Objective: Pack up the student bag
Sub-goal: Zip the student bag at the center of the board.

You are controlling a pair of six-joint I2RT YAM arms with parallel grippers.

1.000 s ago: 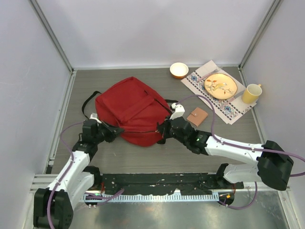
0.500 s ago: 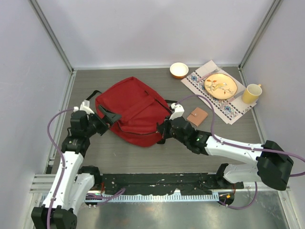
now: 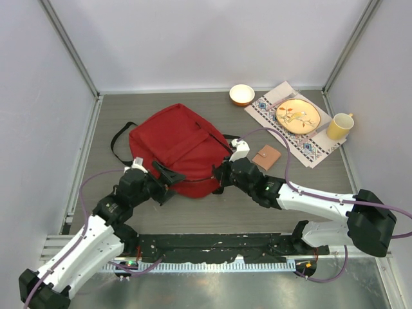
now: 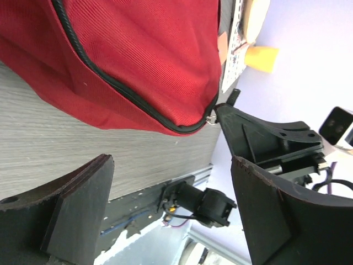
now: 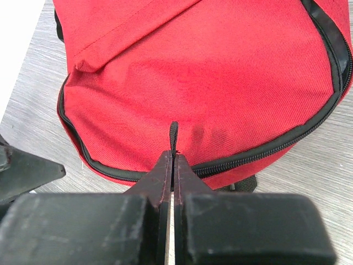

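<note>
Grey wood-grain tabletop (image 3: 193,212) carries everything. At the near edge of the student bag (image 3: 177,141), the left gripper (image 3: 168,175) hovers with its jaws spread wide around nothing. The right gripper (image 3: 219,175) is pressed together on a black pull tab (image 5: 174,131) by the zipper. The red bag lies flat mid-table. Just right of it sits a brown wallet (image 3: 266,156). Beyond the bag to the right are a bowl (image 3: 241,94), a plate (image 3: 297,116) on a patterned mat (image 3: 309,150), and a yellow cup (image 3: 339,126).
</note>
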